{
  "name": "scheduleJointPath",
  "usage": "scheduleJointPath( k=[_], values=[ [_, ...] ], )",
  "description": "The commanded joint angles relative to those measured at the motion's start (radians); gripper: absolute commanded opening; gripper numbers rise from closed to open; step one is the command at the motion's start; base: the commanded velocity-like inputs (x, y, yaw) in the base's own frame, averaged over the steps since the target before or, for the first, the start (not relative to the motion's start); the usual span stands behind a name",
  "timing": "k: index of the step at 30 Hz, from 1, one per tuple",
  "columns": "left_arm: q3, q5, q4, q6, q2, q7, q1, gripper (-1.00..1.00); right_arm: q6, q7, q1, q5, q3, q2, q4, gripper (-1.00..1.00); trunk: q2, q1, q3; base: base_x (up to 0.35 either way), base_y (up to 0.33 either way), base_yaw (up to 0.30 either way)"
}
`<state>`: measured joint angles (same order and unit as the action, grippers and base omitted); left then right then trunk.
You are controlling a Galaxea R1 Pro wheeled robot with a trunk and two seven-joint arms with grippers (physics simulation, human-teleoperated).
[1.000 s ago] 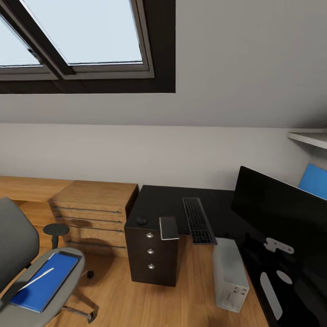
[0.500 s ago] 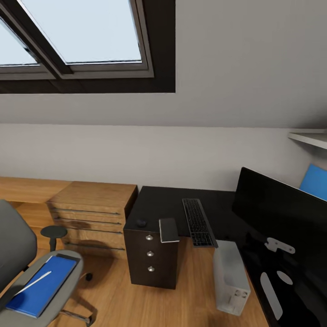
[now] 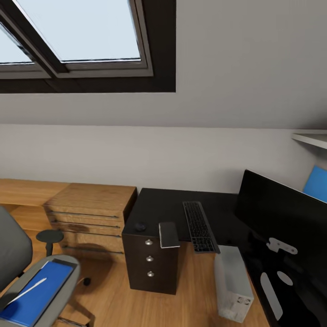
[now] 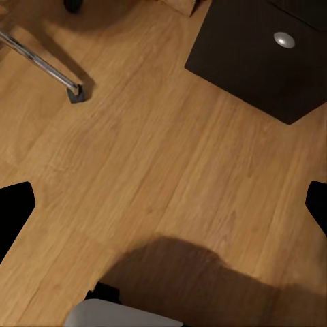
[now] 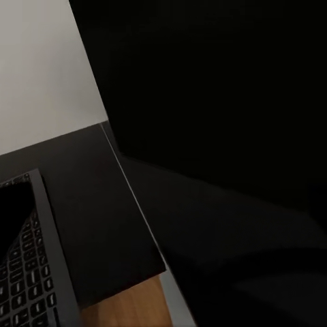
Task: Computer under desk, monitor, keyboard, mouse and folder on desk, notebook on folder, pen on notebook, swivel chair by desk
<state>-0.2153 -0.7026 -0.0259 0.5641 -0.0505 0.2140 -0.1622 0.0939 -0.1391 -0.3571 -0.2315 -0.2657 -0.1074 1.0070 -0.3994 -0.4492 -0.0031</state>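
Head view: folder (image 3: 34,295) lies on swivel chair (image 3: 13,254) seat with pen (image 3: 29,290) on top. Keyboard (image 3: 199,225) and notebook (image 3: 168,234) on desk (image 3: 163,209), monitor (image 3: 284,236) alongside, computer (image 3: 234,281) on floor below (placement looks correct). Left gripper (image 4: 163,204) fingers spread wide over bare floor, likely in transit; right gripper state indeterminable.

Low wooden shelving (image 3: 88,213) (under skylight window (image 3: 77,32)), wood floor (image 4: 163,170)

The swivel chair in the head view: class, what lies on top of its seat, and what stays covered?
On the swivel chair seat lies the blue folder, with the whitish pen resting across it. The folder covers the seat beneath it; anything under the folder cannot be seen.
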Motion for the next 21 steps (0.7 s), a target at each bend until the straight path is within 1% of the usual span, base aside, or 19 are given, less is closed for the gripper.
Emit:
scheduleJointPath(
  k=[1, 5, 10, 21],
  values=[
    [-0.005, -0.011, 0.001, 0.002, 0.000, 0.007, 0.000, 1.00, 0.005, -0.004, 0.000, -0.010, 0.002, 0.000, -0.001, 1.00, -0.001, -0.001, 0.000, 0.279, 0.000, 0.000],
    [-0.006, -0.011, 0.001, 0.002, 0.000, 0.006, 0.000, 1.00, 0.005, -0.007, 0.000, -0.009, 0.002, 0.000, -0.001, 1.00, -0.001, -0.001, 0.000, 0.268, 0.000, 0.000],
    [-0.006, -0.011, 0.001, 0.002, 0.000, 0.006, 0.000, 1.00, 0.006, -0.009, 0.000, -0.008, 0.002, 0.000, -0.001, 1.00, -0.001, -0.001, 0.000, 0.198, 0.000, 0.000],
    [-0.006, -0.010, 0.001, 0.002, 0.000, 0.007, 0.000, 1.00, 0.006, -0.010, 0.000, -0.007, 0.003, 0.000, -0.002, 1.00, -0.001, -0.001, 0.000, 0.133, 0.000, 0.000]
  ],
)
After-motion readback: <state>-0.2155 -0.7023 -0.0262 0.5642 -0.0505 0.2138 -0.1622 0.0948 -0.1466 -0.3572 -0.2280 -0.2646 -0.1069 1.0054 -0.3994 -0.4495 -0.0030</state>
